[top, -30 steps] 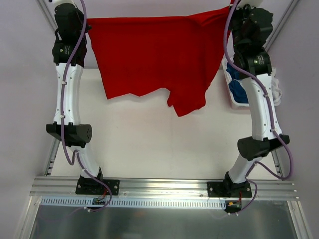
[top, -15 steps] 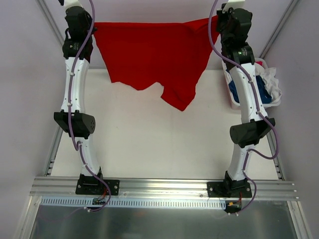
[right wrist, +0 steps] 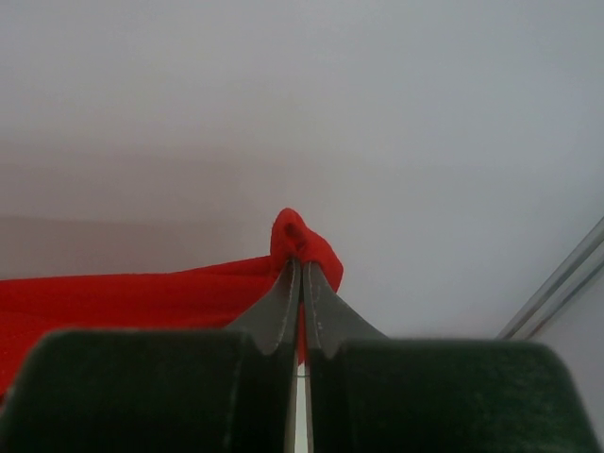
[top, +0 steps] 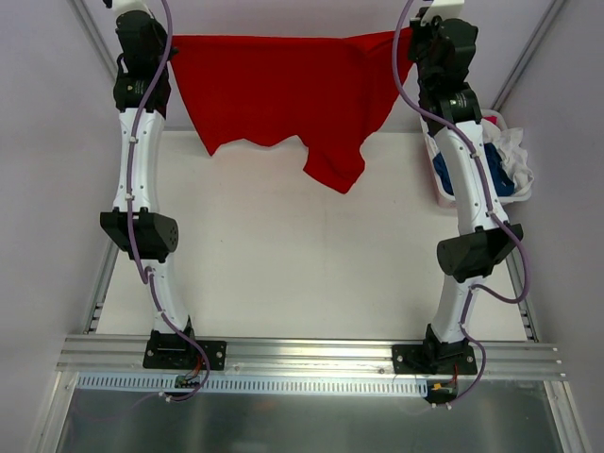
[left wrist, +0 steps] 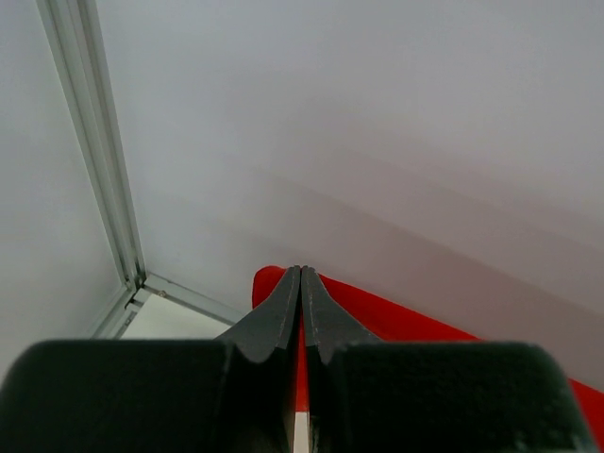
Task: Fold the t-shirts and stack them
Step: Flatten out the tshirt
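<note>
Arms first, top view: left arm (top: 132, 170) and right arm (top: 469, 170) both reach up nearly straight toward the far edge, red t-shirt (top: 283, 90) strung between them over the bench (top: 283, 274); whether its low tip touches, can't tell. Right arm hides part of the basket (top: 432, 165) holding blue t-shirt (top: 507, 184) and white t-shirt (top: 514, 151). Left wrist: left fingers (left wrist: 293, 288) pinched tight on a red corner, cloth mostly cut off. Right wrist: right fingers (right wrist: 293, 291) clamped on a bunched red fold
</note>
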Robot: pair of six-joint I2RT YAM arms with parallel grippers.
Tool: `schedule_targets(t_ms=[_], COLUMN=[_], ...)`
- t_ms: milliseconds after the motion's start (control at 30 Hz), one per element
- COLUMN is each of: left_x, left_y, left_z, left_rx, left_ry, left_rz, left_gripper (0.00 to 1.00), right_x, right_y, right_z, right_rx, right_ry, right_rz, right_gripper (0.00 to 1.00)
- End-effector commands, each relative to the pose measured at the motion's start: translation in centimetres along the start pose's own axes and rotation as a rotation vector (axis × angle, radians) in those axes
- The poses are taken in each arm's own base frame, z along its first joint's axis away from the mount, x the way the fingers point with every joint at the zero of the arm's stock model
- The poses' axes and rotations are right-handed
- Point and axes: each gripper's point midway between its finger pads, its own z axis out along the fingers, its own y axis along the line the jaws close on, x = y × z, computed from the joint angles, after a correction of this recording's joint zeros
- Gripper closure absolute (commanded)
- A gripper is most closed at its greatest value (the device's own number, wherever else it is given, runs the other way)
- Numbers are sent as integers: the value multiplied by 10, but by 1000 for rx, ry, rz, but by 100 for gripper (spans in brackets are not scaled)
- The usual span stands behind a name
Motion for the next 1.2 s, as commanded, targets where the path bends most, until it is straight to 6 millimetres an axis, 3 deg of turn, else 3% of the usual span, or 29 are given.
schedule_targets(t_ms=[0, 133, 233, 267, 400, 567, 767, 967, 1167], left_x=[-23, -44, -71, -88, -129, -182, -221, -230, -207], left_y=[16, 15, 14, 12, 10, 11, 4, 7, 3], left_z=[5, -8, -28, -42, -78, -128, -174, -184, -155], left_rx=[-33, -25, -13, -3, 12, 21, 64, 62, 49], left_ry=[-75, -111, -154, -185, -261, -380, -472, -494, -444], left_rz=[-32, -42, -54, -65, -68, -80, -101, -102, -86], left_gripper=[100, 100, 100, 100, 100, 100, 100, 100, 100], right_x=[-60, -75, -92, -99, -125, -181, -227, -246, -234], right_y=[-32, -33, -31, -28, -26, -25, -23, -24, -17], right_z=[-13, -19, -31, -36, -64, -107, -154, -171, -156], right_rx=[76, 73, 66, 59, 50, 41, 29, 30, 38], right_ry=[-149, -185, -214, -231, -281, -406, -515, -558, -524], right_rz=[37, 51, 49, 50, 36, 31, 19, 24, 0], right_gripper=[100, 100, 100, 100, 100, 100, 100, 100, 100])
